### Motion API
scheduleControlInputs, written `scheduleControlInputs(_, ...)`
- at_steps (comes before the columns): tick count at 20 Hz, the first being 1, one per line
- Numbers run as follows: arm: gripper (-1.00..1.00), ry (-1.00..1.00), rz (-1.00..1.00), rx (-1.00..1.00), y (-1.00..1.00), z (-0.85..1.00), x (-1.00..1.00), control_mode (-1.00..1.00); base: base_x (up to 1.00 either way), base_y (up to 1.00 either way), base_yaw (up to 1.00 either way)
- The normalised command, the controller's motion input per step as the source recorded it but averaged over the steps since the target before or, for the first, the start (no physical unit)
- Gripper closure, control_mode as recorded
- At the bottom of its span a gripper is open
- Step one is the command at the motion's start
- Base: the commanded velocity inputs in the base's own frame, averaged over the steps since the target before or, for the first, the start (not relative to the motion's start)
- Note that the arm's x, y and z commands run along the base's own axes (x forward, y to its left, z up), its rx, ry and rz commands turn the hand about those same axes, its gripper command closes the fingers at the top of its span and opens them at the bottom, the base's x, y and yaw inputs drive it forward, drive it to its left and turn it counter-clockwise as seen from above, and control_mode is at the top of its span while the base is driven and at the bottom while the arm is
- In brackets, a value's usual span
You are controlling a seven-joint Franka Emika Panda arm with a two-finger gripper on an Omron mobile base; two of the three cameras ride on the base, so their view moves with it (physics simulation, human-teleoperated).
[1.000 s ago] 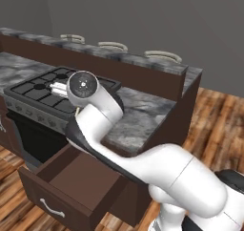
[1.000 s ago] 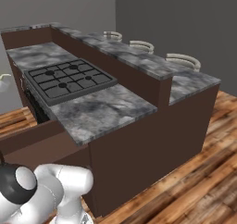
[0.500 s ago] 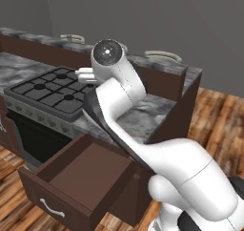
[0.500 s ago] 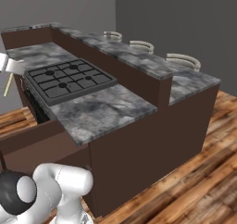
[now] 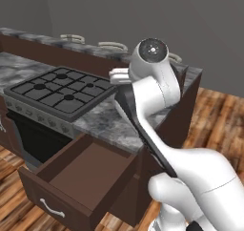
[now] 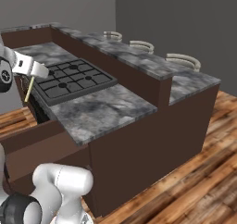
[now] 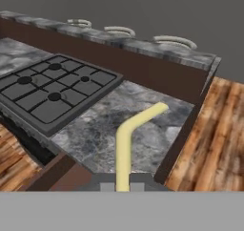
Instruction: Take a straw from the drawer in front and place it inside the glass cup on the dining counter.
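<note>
One straw (image 7: 125, 144) is seen clamped between the gripper (image 7: 122, 186) fingertips in the hand view, rising from 6 o'clock with its bent end angled toward 2 o'clock over the grey worktop (image 7: 143, 130). Drawer (image 5: 81, 177) is left pulled open at 7 o'clock in the left base view, stove (image 5: 62, 89) at 10 o'clock, dining counter (image 6: 139, 61) behind.

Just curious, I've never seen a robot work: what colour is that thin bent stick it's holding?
Pale yellow: the straw, clearest in the hand view.
</note>
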Motion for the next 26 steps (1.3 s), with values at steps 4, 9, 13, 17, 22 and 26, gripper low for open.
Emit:
scheduleControlInputs(4, 1.00, 0.11, 0.00, 0.00, -0.39, -0.09, -0.01, -1.00, 0.00, 0.00, 0.00)
scheduleControlInputs(9, 1.00, 0.11, -0.05, 0.00, -0.32, -0.05, -0.06, -1.00, 0.00, 0.00, 0.00)
scheduleControlInputs(13, 1.00, 0.08, -0.05, 0.00, -0.17, -0.01, -0.01, -1.00, 0.00, 0.00, 0.00)
scheduleControlInputs(17, 1.00, 0.01, -0.04, 0.00, -0.12, -0.02, -0.14, 1.00, -0.38, -0.19, -0.06)
scheduleControlInputs(22, 1.00, 0.00, 0.00, 0.00, 0.00, 0.00, 0.00, 1.00, -0.78, -0.83, -0.15)
scheduleControlInputs(26, 1.00, 0.00, 0.00, 0.00, 0.00, 0.00, 0.00, 1.00, 0.23, -1.00, -0.13)
